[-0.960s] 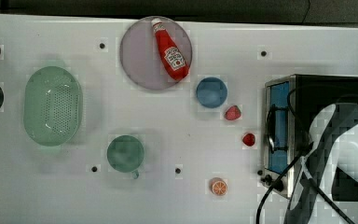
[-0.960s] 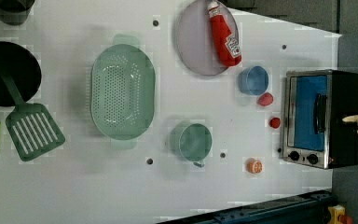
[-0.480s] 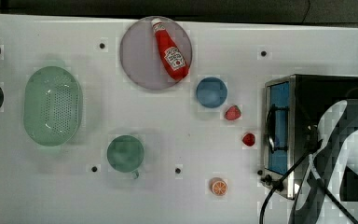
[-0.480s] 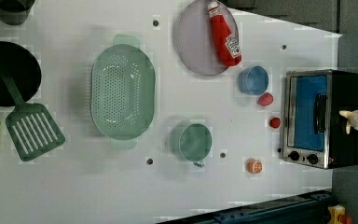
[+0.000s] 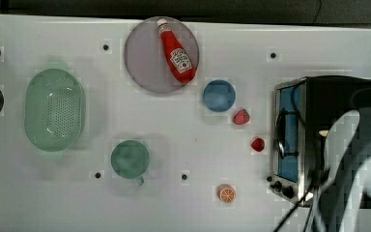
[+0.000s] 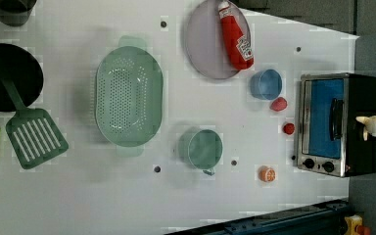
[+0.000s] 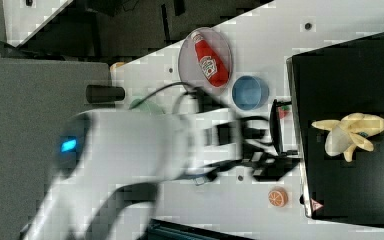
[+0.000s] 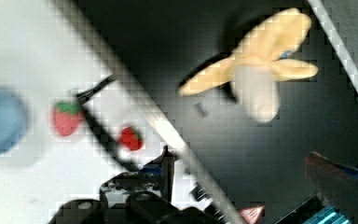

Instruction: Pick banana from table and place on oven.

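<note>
The pale yellow banana (image 7: 347,135) lies on the black top of the oven (image 7: 350,75), its peel strips splayed. In the left view the banana (image 6: 373,125) sits near the far edge of the oven (image 6: 362,98). The wrist view shows the banana (image 8: 256,79) resting free on the dark surface. My gripper (image 8: 242,200) is open and apart from the banana, nothing between its fingers. In the top view my arm (image 5: 357,159) covers part of the oven (image 5: 319,92), and a sliver of banana (image 5: 323,132) peeks out beside it.
On the white table (image 5: 53,193) are a ketchup bottle (image 5: 176,53) on a grey plate (image 5: 145,63), a blue cup (image 5: 219,95), two red strawberries (image 5: 241,117), an orange slice (image 5: 227,194), a green cup (image 5: 130,159) and a green colander (image 5: 54,116). A spatula (image 6: 34,137) and black pan (image 6: 10,73) lie at the left view's left.
My arm has drawn back a little towards the top view's right edge. The banana has been set down on the oven top, now seen free in the left view.
</note>
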Robot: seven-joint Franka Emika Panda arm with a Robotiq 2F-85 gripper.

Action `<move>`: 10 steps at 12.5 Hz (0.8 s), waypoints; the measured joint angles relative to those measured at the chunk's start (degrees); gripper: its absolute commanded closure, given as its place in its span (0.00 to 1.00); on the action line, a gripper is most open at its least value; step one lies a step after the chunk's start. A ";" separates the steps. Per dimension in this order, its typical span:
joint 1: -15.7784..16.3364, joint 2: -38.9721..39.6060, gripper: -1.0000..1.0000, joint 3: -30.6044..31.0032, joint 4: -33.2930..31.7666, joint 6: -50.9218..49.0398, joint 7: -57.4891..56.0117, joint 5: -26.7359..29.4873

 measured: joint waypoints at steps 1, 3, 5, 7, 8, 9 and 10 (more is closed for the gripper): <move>0.85 -4.31 0.00 1.62 0.06 -1.65 2.07 -0.53; 3.52 -12.02 0.00 5.06 2.13 -8.23 8.70 -0.33; 4.24 -16.36 0.00 11.72 5.48 -12.94 19.63 0.00; 4.37 -18.63 0.00 19.91 5.48 -13.48 31.31 -1.47; 4.52 -18.44 0.00 23.91 5.48 -14.80 36.25 -1.45; 4.91 -17.45 0.00 27.60 5.20 -14.82 41.17 -1.00; 6.11 -16.11 0.00 30.27 4.20 -14.01 45.81 -0.47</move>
